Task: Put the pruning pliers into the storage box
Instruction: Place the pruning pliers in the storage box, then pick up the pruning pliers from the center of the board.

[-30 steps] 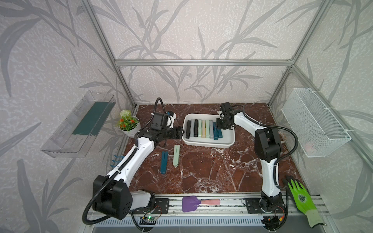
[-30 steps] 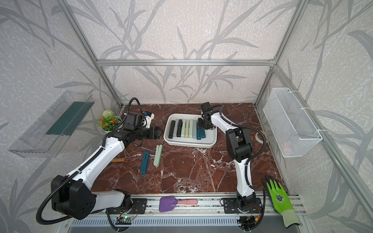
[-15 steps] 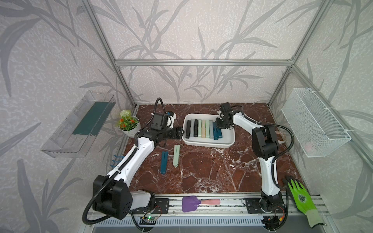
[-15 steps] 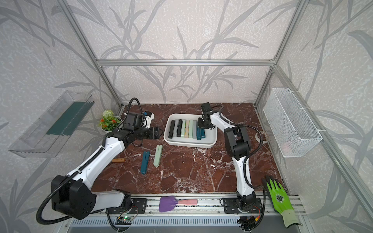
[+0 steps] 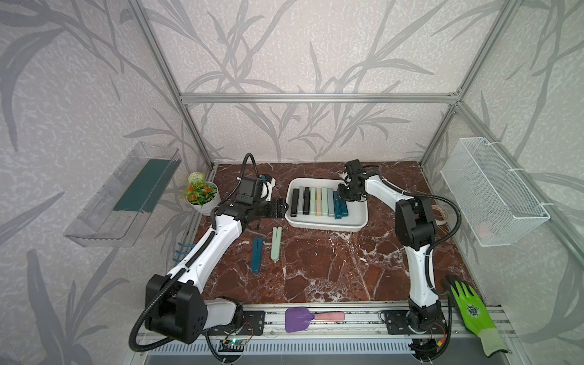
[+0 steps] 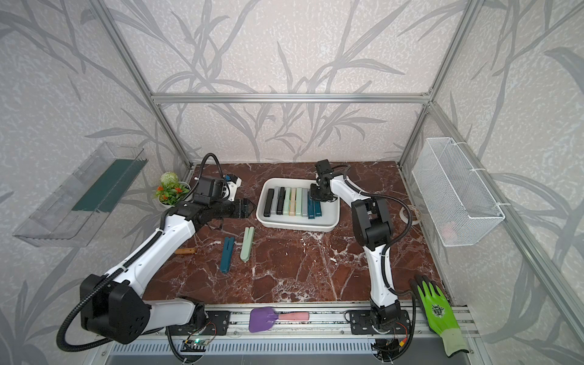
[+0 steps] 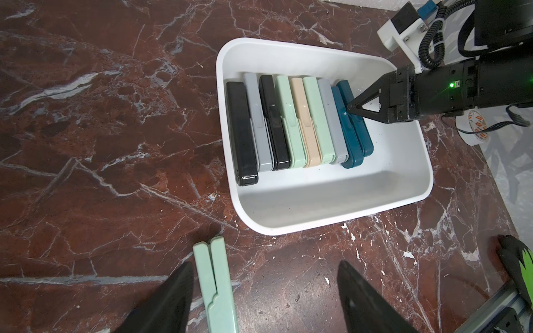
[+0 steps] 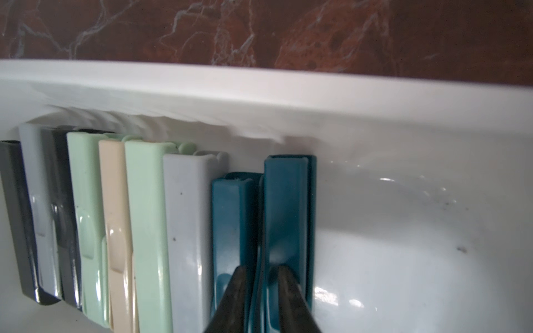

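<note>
- two oddments lie nearest, on the front rail: a purple spatula with a pink handle [image 5: 300, 319] and a green-and-black work glove [image 5: 469, 308]. neither belongs to the job or blocks it.
- next, on the red-brown marbled table [image 5: 331, 268], two closed pruning pliers wait side by side, short of the box: a loose dark teal bar [image 5: 256, 255] and a loose pale green bar [image 5: 276, 243].
- the left pincer [image 7: 264, 268] hangs over the table just beyond them, beside the box's end. its jaws are wide apart and hold nothing, exactly as a second ago.
- the shallow white plastic storage box [image 5: 325, 227] holds a row of nine pliers [image 7: 300, 121] packed side by side: black, grey, black, green, beige, green, grey and two dark teal.
- the right pincer [image 8: 261, 285] has its tips down on the last dark teal pliers [image 8: 288, 207], at the open end of that row.
- that arm has hardly shifted over the last second. its jaws show only a crack between them, astride that tool's edge, and i cannot tell whether they still pinch it.
- i judge this tool as good as delivered, which leaves the two on the table.
- nothing lies between the loose pair and the box, and bare floor remains beside the row. a lifting pincer might drag or tip the leaning teal pair.
- farther off, a small white pot of flowers [image 5: 202, 197] and a roll of tape [image 5: 441, 215] stand clear. so do the white wire-mesh basket [image 5: 493, 196] and clear plastic tray [image 5: 126, 196] on the side walls.
</note>
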Robot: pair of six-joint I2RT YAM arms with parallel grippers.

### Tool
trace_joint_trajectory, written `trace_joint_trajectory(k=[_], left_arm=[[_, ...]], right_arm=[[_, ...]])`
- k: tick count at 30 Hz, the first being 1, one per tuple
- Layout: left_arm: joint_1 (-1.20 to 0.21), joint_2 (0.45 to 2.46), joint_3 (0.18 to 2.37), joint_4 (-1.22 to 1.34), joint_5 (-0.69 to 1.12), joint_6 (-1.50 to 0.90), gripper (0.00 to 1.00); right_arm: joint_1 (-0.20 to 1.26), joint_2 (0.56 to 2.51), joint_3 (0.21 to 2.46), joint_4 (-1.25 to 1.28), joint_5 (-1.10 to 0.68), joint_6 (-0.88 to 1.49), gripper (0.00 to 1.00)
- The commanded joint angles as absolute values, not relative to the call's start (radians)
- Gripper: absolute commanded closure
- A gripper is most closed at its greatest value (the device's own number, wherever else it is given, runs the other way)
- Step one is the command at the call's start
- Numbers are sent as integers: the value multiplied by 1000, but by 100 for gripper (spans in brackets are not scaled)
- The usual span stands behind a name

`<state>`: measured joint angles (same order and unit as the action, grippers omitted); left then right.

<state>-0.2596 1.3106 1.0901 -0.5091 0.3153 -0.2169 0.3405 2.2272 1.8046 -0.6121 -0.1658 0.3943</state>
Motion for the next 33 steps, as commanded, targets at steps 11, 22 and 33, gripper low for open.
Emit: trace_joint_trajectory(k=[11,22,33], left_arm=[[-271,1285,1056,-546,204,-247,21],[-393,1367,938,-561,-125,-377,19],[-489,1383,852,-582,-197,-522,22]], right_arm=[[335,2031,1766,-644,-174,358,65],[321,1735,1448,-478,-89,345,57],[385,1664,1319,-426,-196,320,57]])
